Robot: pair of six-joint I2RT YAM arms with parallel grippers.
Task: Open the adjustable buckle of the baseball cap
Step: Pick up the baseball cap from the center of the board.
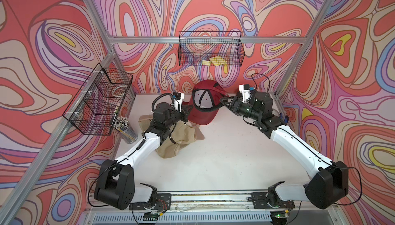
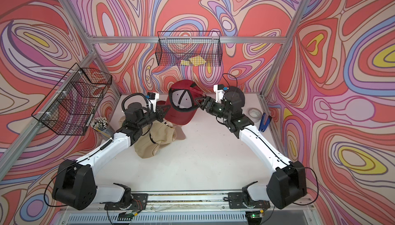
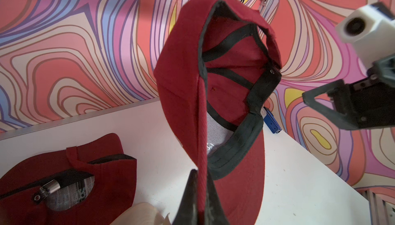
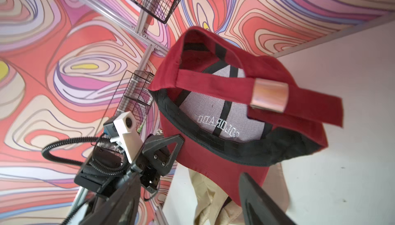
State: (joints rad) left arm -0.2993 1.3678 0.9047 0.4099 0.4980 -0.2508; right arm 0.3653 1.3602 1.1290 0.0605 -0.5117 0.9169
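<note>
A dark red baseball cap (image 1: 204, 104) (image 2: 181, 104) is held up off the table, its black-banded inside facing the top views. My left gripper (image 1: 189, 109) (image 3: 199, 183) is shut on a red edge of the cap's side. In the right wrist view the cap's red strap (image 4: 213, 83) runs across the rear opening through a shiny metal buckle (image 4: 269, 95). The strap's free end sticks out past the buckle. My right gripper (image 1: 224, 102) (image 4: 190, 175) is open at the cap's right side, with nothing between its fingers.
A second red cap (image 3: 64, 170) with a silver buckle lies on the table by beige fabric (image 1: 177, 136). Wire baskets hang at the back (image 1: 210, 48) and left (image 1: 100, 100). A cup of pencils (image 1: 125, 127) stands left. A tape roll (image 2: 254, 113) and a blue stapler (image 2: 265, 122) lie right.
</note>
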